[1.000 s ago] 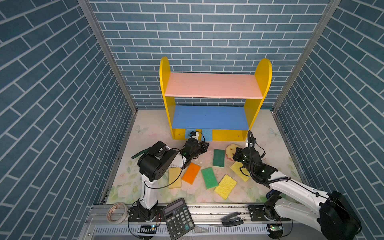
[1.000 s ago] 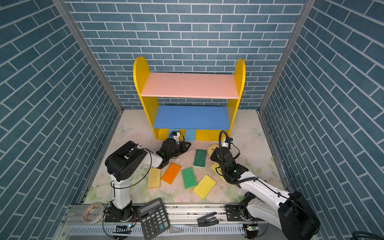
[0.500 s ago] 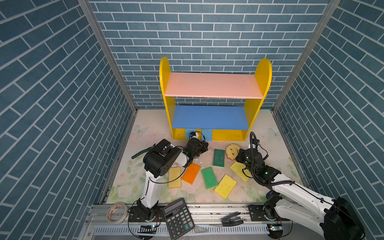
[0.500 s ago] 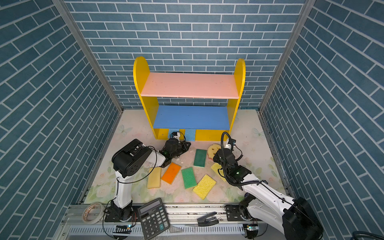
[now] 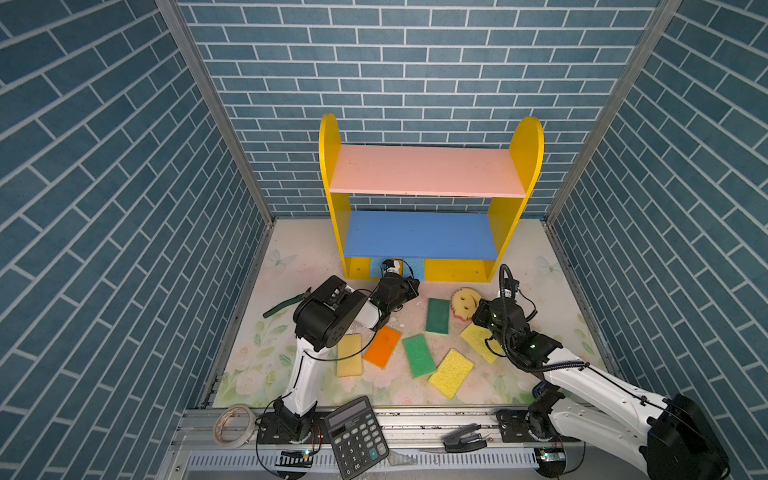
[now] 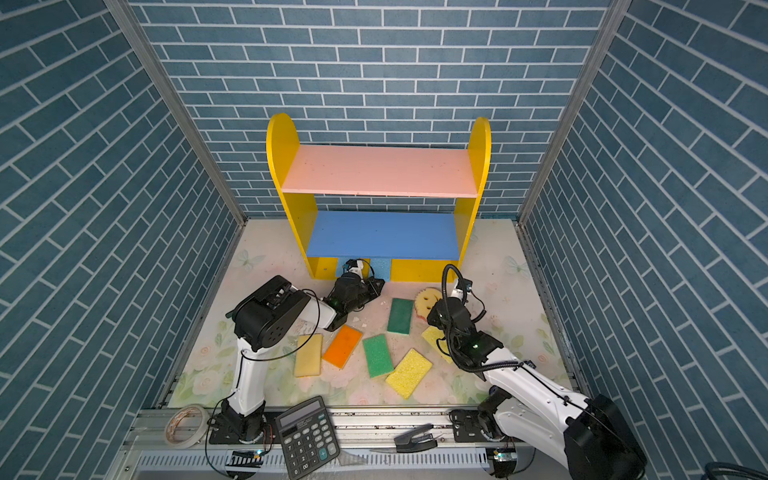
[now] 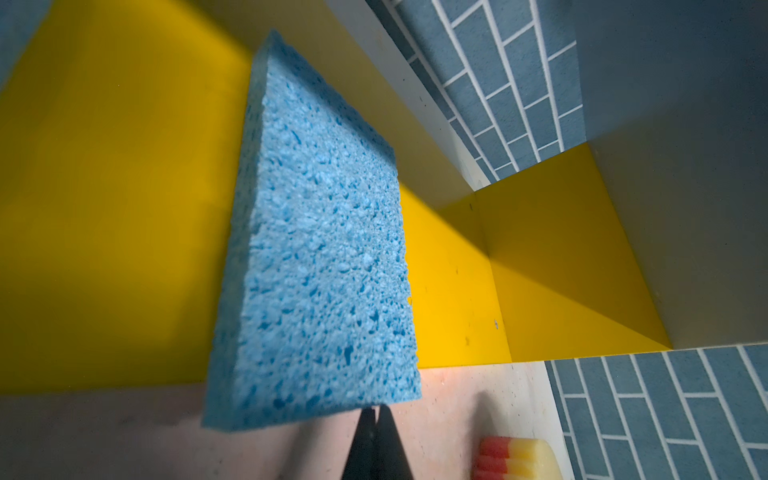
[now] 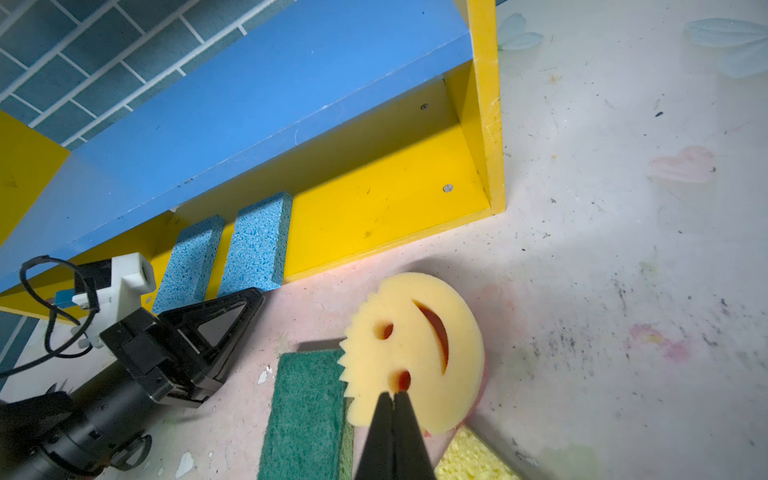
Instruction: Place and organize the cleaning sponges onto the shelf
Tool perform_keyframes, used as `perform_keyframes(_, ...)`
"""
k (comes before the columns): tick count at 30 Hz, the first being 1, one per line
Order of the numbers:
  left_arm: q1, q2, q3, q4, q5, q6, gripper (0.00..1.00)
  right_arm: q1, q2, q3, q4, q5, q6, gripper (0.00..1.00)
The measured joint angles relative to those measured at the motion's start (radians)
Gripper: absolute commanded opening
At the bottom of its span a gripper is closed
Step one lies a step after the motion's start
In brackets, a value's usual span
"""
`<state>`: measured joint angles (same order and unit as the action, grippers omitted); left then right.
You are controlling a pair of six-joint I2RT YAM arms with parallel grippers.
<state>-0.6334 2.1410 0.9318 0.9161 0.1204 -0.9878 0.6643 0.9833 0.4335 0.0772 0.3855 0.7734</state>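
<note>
The shelf stands at the back. Two light blue sponges lie side by side on its yellow base. My left gripper is shut and empty, its tips against the near edge of one blue sponge. My right gripper is shut, tips over the round yellow smiley sponge. On the floor lie a dark green sponge, a light green one, an orange one and three yellow ones.
A black calculator, a tape roll and a black hand tool sit on the front rail. A green-handled tool lies left of my left arm. Brick walls close in both sides and the back.
My left arm's elbow has swung a little to the right while its gripper stays at the shelf base. The right gripper has barely shifted by the smiley.
</note>
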Motion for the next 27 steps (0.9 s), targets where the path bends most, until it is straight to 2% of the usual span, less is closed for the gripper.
perform_keyframes(27, -0.002, 0.021, 0.072, -0.084, -0.035, 0.062, 0.05, -0.009, -0.018, -0.005, -0.043, -0.001, -0.001, 0.0)
